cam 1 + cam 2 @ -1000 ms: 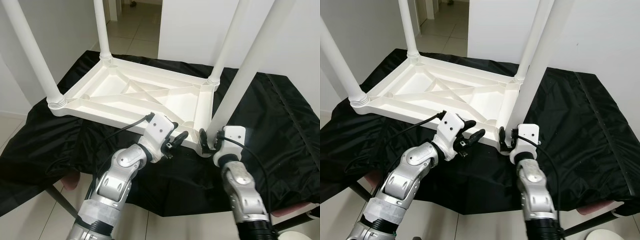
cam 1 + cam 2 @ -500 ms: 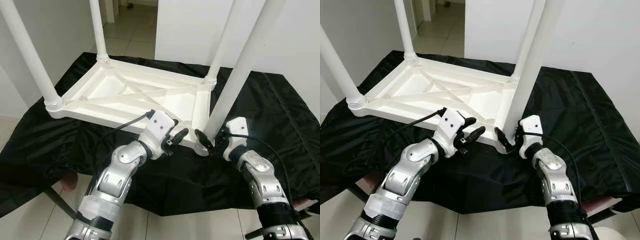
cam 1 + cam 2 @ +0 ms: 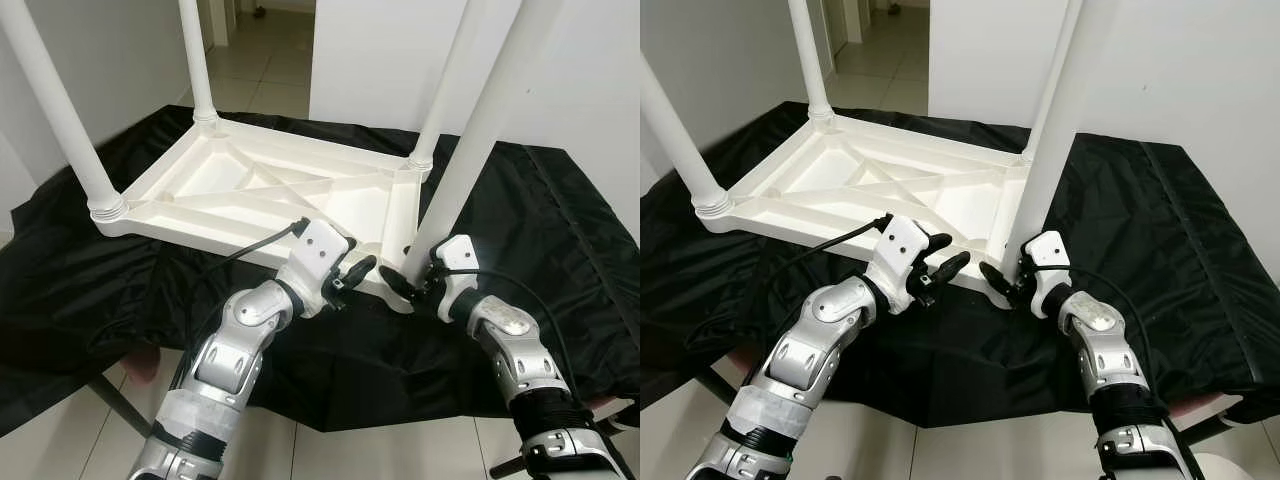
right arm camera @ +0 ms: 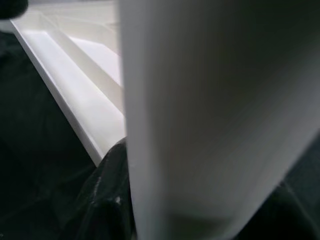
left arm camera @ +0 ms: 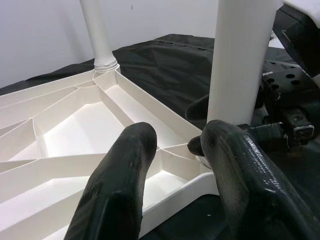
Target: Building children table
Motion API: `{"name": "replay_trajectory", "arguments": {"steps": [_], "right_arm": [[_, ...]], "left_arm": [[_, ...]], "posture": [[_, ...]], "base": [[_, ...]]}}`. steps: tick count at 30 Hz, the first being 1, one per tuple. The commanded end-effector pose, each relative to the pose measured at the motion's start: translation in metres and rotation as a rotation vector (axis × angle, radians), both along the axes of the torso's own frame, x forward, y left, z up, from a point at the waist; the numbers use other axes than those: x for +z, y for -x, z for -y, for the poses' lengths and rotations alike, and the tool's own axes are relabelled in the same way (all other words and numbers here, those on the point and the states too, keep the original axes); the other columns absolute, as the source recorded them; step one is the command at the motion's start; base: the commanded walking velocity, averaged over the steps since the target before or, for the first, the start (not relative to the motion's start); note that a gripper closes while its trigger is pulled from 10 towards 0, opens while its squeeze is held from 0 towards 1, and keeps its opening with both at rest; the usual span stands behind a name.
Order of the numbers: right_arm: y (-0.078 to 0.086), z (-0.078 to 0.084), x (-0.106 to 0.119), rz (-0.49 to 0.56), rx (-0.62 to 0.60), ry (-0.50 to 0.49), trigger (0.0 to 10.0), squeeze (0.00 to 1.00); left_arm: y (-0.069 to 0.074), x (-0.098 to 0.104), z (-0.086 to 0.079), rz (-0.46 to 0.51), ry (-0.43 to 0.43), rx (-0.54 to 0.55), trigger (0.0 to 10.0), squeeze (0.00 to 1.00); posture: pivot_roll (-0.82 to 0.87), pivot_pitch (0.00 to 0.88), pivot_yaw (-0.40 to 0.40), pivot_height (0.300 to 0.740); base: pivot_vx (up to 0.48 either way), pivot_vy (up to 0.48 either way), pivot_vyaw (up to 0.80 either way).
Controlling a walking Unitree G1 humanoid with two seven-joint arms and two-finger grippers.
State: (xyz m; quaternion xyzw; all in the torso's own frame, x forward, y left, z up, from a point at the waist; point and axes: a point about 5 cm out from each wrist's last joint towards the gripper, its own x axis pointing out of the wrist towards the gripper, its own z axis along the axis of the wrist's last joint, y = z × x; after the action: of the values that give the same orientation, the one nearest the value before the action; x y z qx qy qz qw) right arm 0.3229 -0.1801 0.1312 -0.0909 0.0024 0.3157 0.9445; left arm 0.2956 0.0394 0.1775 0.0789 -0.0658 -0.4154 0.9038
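A white plastic table top (image 3: 270, 190), lying upside down with its ribbed, cross-braced underside up, rests on a glossy black cloth (image 3: 560, 230); smooth round white legs stand in its far-left (image 3: 197, 60), near-left (image 3: 62, 110) and far-right (image 3: 448, 90) corners. The right gripper (image 3: 408, 285) grasps the base of the near-right leg (image 3: 470, 140) at its corner socket (one curved black finger (image 4: 107, 195) shows pressed against the tube). The left gripper (image 3: 350, 282), its two rounded black fingers (image 5: 122, 185) spread and holding nothing, hovers at the near rim just left of that leg.
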Motion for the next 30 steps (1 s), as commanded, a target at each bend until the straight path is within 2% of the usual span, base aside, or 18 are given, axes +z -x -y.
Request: {"name": "replay_trajectory", "arguments": {"steps": [1,6,12,13,18,19,20,21,28,30], "right_arm": [[0.002,0.0,-0.009,-0.05,0.026,0.013,0.0,0.0],[0.001,0.006,-0.011,-0.071,-0.013,-0.026,0.0,0.0],[0.0,0.012,-0.014,-0.06,-0.077,-0.023,0.0,0.0],[-0.001,0.013,-0.016,-0.069,-0.109,-0.018,10.0,0.0],[-0.005,0.02,-0.016,-0.05,-0.262,-0.004,10.0,0.0],[-0.005,0.02,-0.016,-0.05,-0.262,-0.004,10.0,0.0],[-0.005,0.022,-0.016,-0.042,-0.316,-0.006,10.0,0.0],[-0.005,0.02,-0.015,-0.032,-0.366,-0.021,10.0,0.0],[-0.003,0.004,-0.015,-0.02,-0.458,-0.089,10.0,0.0],[-0.005,-0.002,-0.017,-0.011,-0.55,-0.076,10.0,0.0]], "left_arm": [[-0.002,0.002,0.001,0.01,0.002,0.016,10.0,0.0],[-0.002,0.003,0.001,0.01,0.001,0.013,10.0,0.0],[-0.002,0.003,0.002,0.009,0.002,0.011,10.0,0.0],[-0.002,0.003,0.002,0.008,0.002,0.009,10.0,0.0],[-0.001,0.002,0.003,0.004,0.003,0.007,10.0,0.0],[-0.001,0.002,0.003,0.004,0.003,0.007,10.0,0.0],[-0.001,0.001,0.004,0.003,0.003,0.007,10.0,0.0],[0.0,0.001,0.003,0.002,0.006,0.008,10.0,0.0],[0.003,-0.002,0.005,-0.005,0.005,0.0,10.0,0.0],[0.004,-0.004,0.006,-0.007,0.002,-0.003,10.0,0.0]], "posture": [[0.05,0.0,-0.008,0.74],[0.05,0.0,-0.006,0.74],[0.04,0.0,-0.005,0.74],[0.04,0.003,-0.001,0.74],[0.04,0.007,-0.008,0.74],[0.04,0.007,-0.008,0.74],[0.04,0.007,-0.008,0.74],[0.04,0.006,-0.015,0.74],[0.03,0.004,-0.02,0.74],[0.03,0.002,-0.023,0.74]], "base": [[0.0,0.0,0.0],[0.0,0.0,0.0],[0.0,0.0,0.0],[0.0,0.0,0.0],[0.0,0.0,0.0],[0.0,0.0,0.0],[0.0,0.0,0.0],[0.0,0.0,0.0],[0.0,0.0,0.0],[0.0,0.0,0.0]]}}
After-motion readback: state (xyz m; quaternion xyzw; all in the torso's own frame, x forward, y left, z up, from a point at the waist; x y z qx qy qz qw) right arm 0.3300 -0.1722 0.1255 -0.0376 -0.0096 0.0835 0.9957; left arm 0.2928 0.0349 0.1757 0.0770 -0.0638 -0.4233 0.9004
